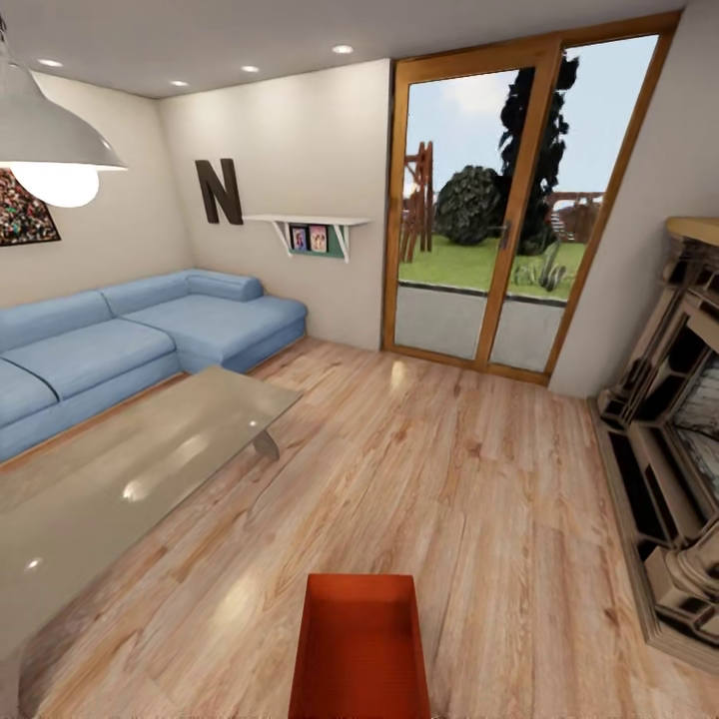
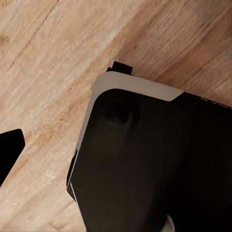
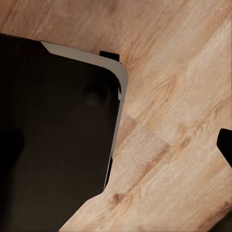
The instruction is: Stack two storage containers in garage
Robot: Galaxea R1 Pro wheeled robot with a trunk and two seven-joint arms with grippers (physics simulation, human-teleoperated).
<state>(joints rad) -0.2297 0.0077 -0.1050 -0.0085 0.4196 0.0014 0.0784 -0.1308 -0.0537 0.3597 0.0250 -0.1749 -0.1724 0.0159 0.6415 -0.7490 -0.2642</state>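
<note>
Plank flooring (image 1: 449, 469) of the living room is being shown stretching towards the glass doors (image 1: 509, 210). Along one wall a blue sofa (image 1: 130, 340) is being displayed, with a glass coffee table (image 1: 110, 479) before it. One orange-red storage container (image 1: 361, 649) is sitting open-topped on the planks, nearest the camera. Both grippers are spread open.
</note>
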